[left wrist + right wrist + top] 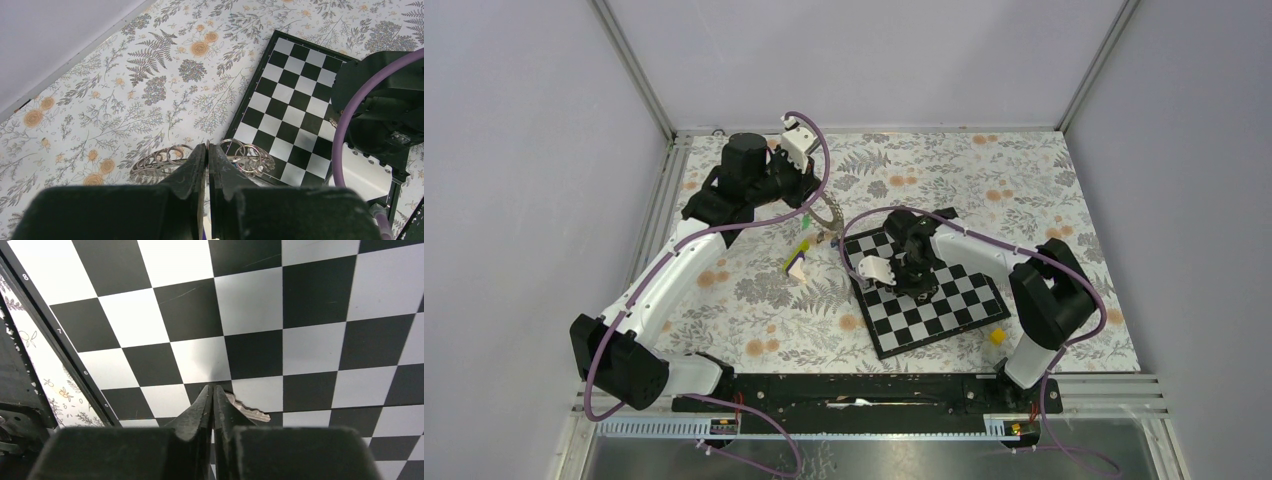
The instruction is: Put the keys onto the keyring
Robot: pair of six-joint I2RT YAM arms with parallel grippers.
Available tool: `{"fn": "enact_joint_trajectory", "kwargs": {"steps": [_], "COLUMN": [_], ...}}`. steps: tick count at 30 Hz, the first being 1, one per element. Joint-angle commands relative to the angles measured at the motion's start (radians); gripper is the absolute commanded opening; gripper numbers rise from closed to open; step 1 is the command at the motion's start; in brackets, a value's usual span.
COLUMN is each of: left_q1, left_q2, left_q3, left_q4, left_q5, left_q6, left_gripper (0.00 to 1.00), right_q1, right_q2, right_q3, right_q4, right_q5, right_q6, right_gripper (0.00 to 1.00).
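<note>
My left gripper (207, 146) is shut on the rim of the keyring (250, 158), a grey metal ring with small loops along its edge, held high above the floral cloth by the chessboard's far left corner; it also shows in the top view (829, 216). My right gripper (213, 388) is shut, tips down on the chessboard (310, 345). A silver key blade (248, 411) lies flat on the board, sticking out from behind the right finger; its head is hidden. I cannot make out the other keys.
A lime-and-white wedge (796, 263) lies on the cloth left of the chessboard (944, 305), below the left gripper. A small yellow block (997, 336) sits off the board's near right corner. Metal frame rails border the table.
</note>
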Motion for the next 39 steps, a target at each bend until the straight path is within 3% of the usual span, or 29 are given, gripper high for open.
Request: {"fn": "enact_joint_trajectory", "kwargs": {"steps": [1,8,15,23,33,39], "left_q1": [0.001,0.001,0.001,0.001,0.001,0.001], "left_q2": [-0.019,-0.026,-0.022,-0.033,-0.038,-0.04], "left_q3": [0.035,0.031,0.034,0.022,0.017,0.012], "left_q4": [0.053,0.052,0.053,0.058,0.055,0.055], "left_q5": [0.017,0.023,0.042,0.046,0.046,0.047], "left_q6": [0.014,0.014,0.009,0.005,0.011,0.011], "left_gripper": [0.06,0.06,0.06,0.07,0.07,0.07], "right_q1": [-0.006,-0.052,-0.066,-0.063,-0.026,-0.022], "right_q2": [-0.002,-0.054,-0.14,-0.1,-0.055,-0.057], "right_q3": [0.045,0.027,-0.069,-0.059,-0.068,-0.068], "right_q4": [-0.007,0.035,0.046,0.056,0.063,0.057], "right_q5": [0.042,0.084,0.035,0.0,0.01,0.007], "right_q6": [0.033,0.155,0.11,0.073,0.068,0.072], "right_gripper": [0.01,0.01,0.32,0.48,0.49,0.42]}}
